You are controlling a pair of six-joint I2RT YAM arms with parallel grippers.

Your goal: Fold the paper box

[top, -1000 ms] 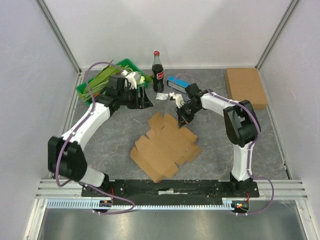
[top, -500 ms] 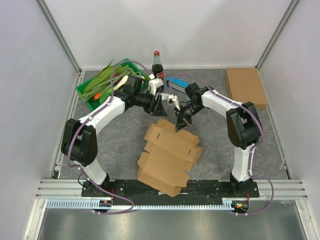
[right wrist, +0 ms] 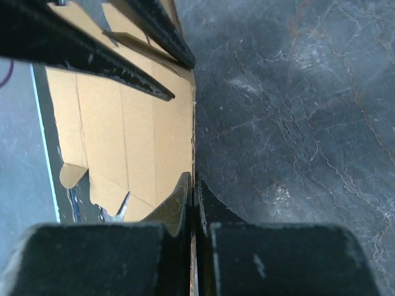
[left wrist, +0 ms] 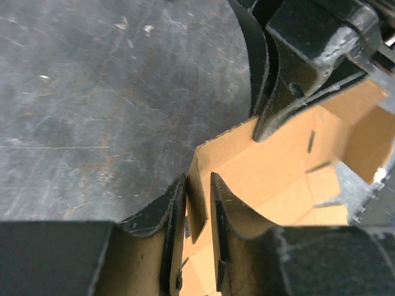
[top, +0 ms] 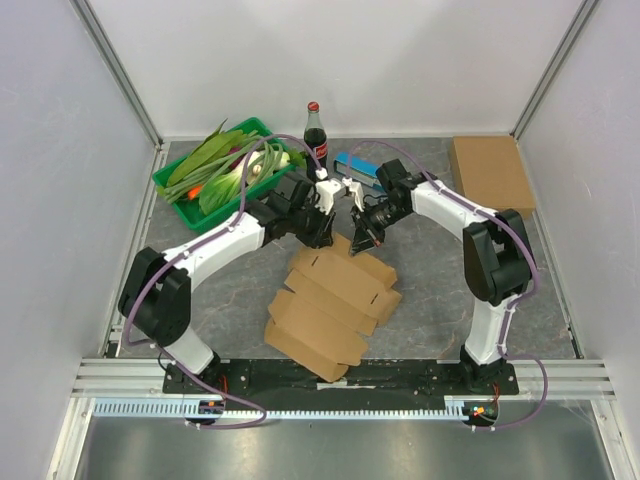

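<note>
Inward both arms reach; left gripper (left wrist: 197, 197) and right gripper (right wrist: 192, 196) clamp the paper box (top: 330, 300) edge.

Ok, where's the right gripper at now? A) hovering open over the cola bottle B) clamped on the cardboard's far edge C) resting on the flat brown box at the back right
B: the right gripper has its fingers pinched on the edge of the cardboard sheet.
</note>
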